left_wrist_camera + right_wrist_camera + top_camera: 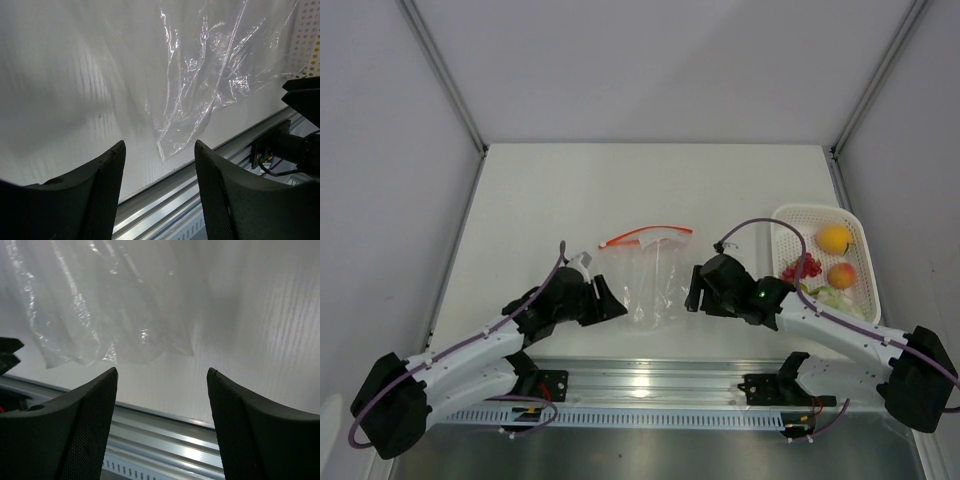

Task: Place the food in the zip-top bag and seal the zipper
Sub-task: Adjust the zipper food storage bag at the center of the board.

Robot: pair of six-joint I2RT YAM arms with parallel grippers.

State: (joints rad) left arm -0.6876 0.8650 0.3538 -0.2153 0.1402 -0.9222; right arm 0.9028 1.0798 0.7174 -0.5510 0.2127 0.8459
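Food [825, 270] sits in the white basket [780, 225] on our right side, and none of it is in the zip-top bag [650, 285] yet. So we judge the job has hardly begun. We have to move every piece over, and then we have to press the zipper [645, 236] shut.

In the basket we see two orange fruits [835, 239], some red berries [802, 269] and a white-green piece [832, 297]. They lie close together, the berries on the side nearest the bag.

The bag lies flat in the middle of the table [540, 200], well to the left of the basket. It is clear and crinkly, and we see nothing inside it. Its red zipper is on the far edge, away from us. We cannot tell if the mouth is open.

Our left gripper [159, 147] is down low near the bag's near left corner. Its fingers stand apart and nothing is between them. Our right gripper [162, 372] is down low near the bag's near right corner. Its fingers stand apart too, and they hold nothing. Neither one touches the bag, as far as we can see.
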